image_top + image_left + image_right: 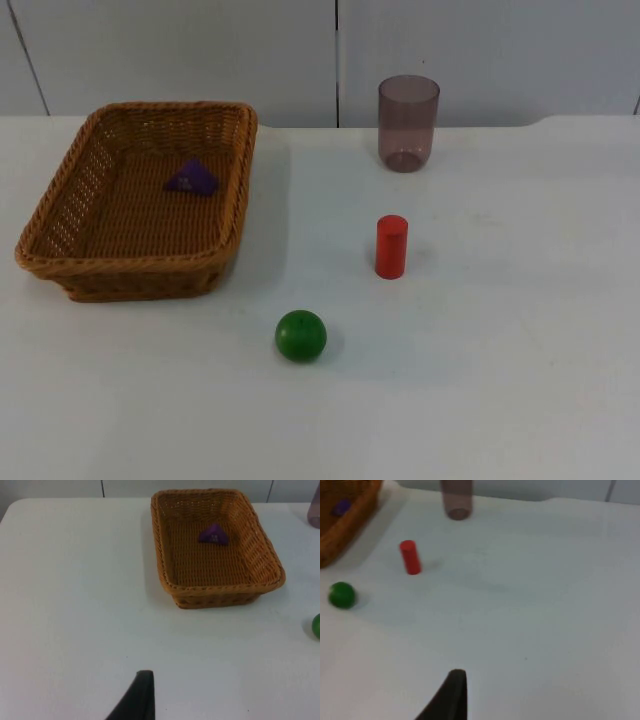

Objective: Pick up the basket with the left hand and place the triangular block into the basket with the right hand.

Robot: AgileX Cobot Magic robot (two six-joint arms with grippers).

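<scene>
Basket (140,200), woven and tan, rests on the white table (500,350) at the left in the top view, its far rim near the grey partition wall (200,50). Purple triangular block (191,178) lies inside it, on the basket floor toward the far right part. Smoky translucent cup (408,122) stands upright near the wall, well apart from the basket. Red cylinder (391,246) stands upright nearer than the cup, roughly in line with it. Green ball (301,335) sits nearer still, between basket and cylinder in left-right terms, touching neither.

Left wrist view: left gripper (135,700) shows one black fingertip over bare table, well short of the basket (215,587); whether its fingers are spread or pressed together cannot be told. Triangular block (214,534) lies in the basket, toward its far side. Sliver of the green ball (316,626) at the frame edge; a piece of the cup (315,510) too.

Right wrist view: right gripper (450,697) shows one dark fingertip above open table; finger spacing cannot be told. Red cylinder (410,557), green ball (342,594) and cup (456,499) lie well beyond it. Basket (345,525) rim visible, with the purple block (341,507) inside.
</scene>
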